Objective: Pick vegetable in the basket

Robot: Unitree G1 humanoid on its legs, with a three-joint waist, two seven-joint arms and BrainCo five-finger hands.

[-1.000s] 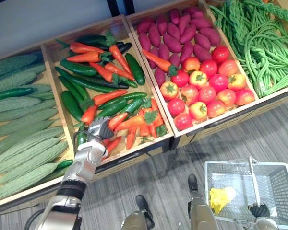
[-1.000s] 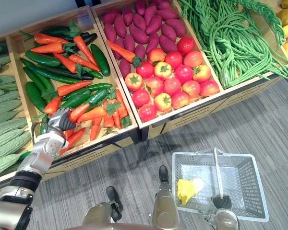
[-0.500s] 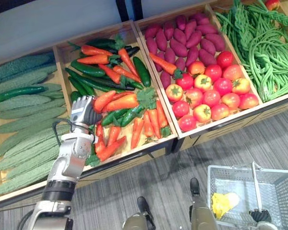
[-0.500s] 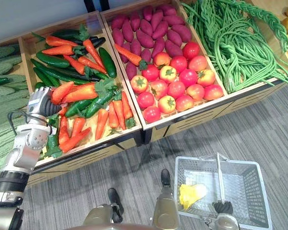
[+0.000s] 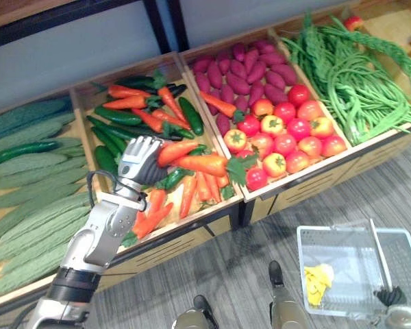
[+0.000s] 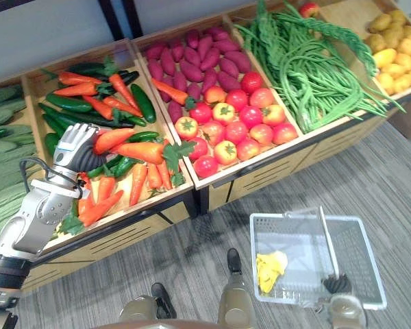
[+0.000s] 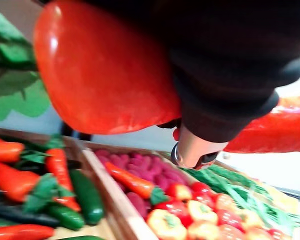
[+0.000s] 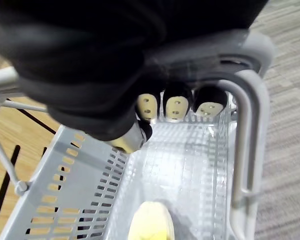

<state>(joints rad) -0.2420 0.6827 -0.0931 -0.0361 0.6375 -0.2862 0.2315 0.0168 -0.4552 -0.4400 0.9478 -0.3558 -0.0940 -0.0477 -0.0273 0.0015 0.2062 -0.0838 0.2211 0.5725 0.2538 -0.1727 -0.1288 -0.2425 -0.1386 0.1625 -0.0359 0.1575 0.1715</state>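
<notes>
My left hand (image 5: 140, 159) hangs over the crate of carrots and cucumbers (image 5: 195, 218), shut on an orange carrot (image 5: 179, 149). A second carrot (image 5: 203, 164) with green leaves juts out just past it; whether it is held too I cannot tell. Up close, the held carrot (image 7: 100, 75) lies against the hand's dark cover (image 7: 230, 60). At the lower right my right hand (image 6: 338, 284) is shut on the handle (image 8: 250, 115) of a grey plastic basket (image 6: 255, 221) above the floor. A yellow item (image 6: 268, 266) lies inside the basket.
Bitter gourds (image 5: 27, 164) fill the crate at far left. To the right are purple sweet potatoes (image 5: 243, 65) with tomatoes (image 5: 288, 130), then long green beans (image 5: 356, 75), then yellow produce (image 6: 394, 58). Grey striped floor (image 6: 192, 274) lies before the stand.
My left hand has risen from the crate's front and moved back and to the right with the carrot in it. The whole picture has shifted as the camera moved. The right hand keeps hold of the basket.
</notes>
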